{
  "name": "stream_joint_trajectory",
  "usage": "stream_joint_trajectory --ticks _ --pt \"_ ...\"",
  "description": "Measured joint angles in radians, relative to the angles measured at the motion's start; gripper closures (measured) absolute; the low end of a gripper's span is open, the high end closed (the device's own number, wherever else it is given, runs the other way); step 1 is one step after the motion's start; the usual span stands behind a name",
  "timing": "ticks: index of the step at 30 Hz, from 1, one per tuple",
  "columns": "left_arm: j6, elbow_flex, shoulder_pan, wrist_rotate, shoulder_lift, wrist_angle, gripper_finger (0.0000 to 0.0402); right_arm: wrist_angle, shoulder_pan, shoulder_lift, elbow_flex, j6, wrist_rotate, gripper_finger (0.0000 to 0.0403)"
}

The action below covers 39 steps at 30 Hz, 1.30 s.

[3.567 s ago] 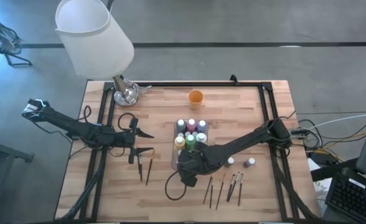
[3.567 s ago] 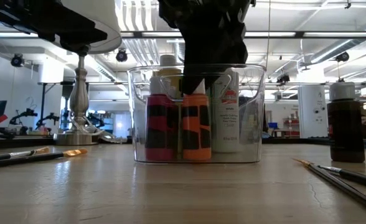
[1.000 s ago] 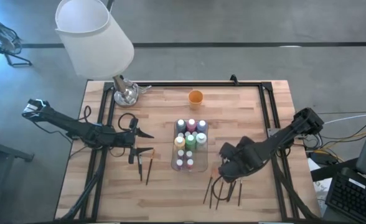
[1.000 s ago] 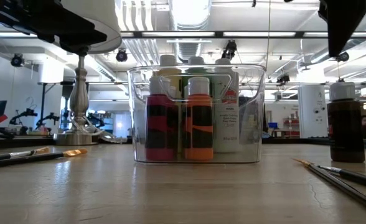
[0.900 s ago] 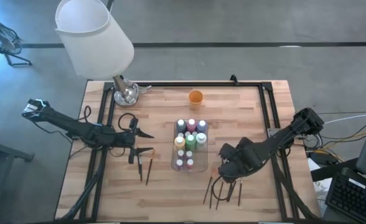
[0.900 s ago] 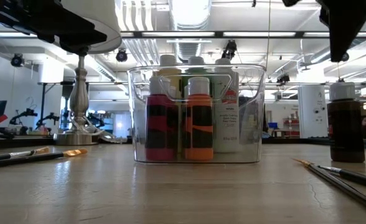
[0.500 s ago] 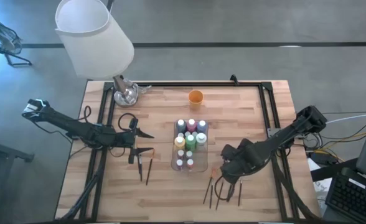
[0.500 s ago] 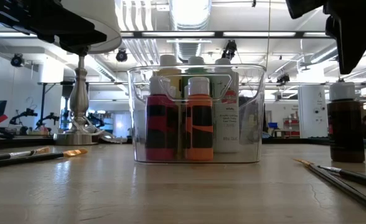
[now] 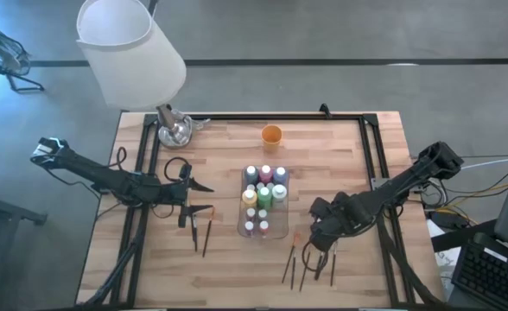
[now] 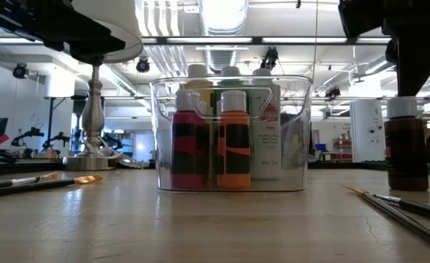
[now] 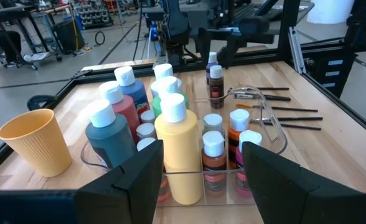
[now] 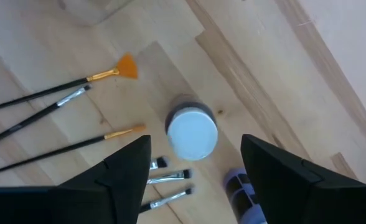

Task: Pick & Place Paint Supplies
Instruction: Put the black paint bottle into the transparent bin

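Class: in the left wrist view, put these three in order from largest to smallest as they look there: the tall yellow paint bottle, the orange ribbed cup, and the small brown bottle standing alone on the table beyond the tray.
1. Tall yellow paint bottle
2. Orange ribbed cup
3. Small brown bottle, which stands farthest from the camera, so its true size is unsure.

Robotics lab or workshop. Open hall, grey concrete floor (image 9: 323, 34), ceiling strip lights (image 10: 222, 14) and ducts. Wood bench (image 9: 228, 147) in black metal frame. Beyond the left claw: equipment racks (image 11: 102, 12), cables, other rigs.
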Motion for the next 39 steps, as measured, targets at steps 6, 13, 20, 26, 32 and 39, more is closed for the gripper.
stream_joint_trajectory --ticks 6,13,20,26,32,39 --pt "0.000 0.000 0.000 0.000 0.000 0.000 0.0180 0.052 -0.005 -0.001 -0.045 0.000 0.003 0.0138" --pt "0.000 0.000 0.000 0.000 0.000 0.000 0.0179 0.115 -0.010 -0.001 -0.084 -0.006 0.012 0.0145" --pt "0.000 0.000 0.000 0.000 0.000 0.000 0.0179 0.120 -0.012 -0.001 -0.100 -0.008 0.037 0.0180" --pt "0.000 0.000 0.000 0.000 0.000 0.000 0.0179 0.119 -0.013 -0.002 -0.088 -0.016 0.040 0.0216" --pt "0.000 0.000 0.000 0.000 0.000 0.000 0.0179 0.117 -0.013 -0.002 -0.080 -0.023 0.031 0.0261" --pt "0.000 0.000 0.000 0.000 0.000 0.000 0.0179 0.117 -0.013 -0.002 -0.072 -0.035 0.009 0.0286"
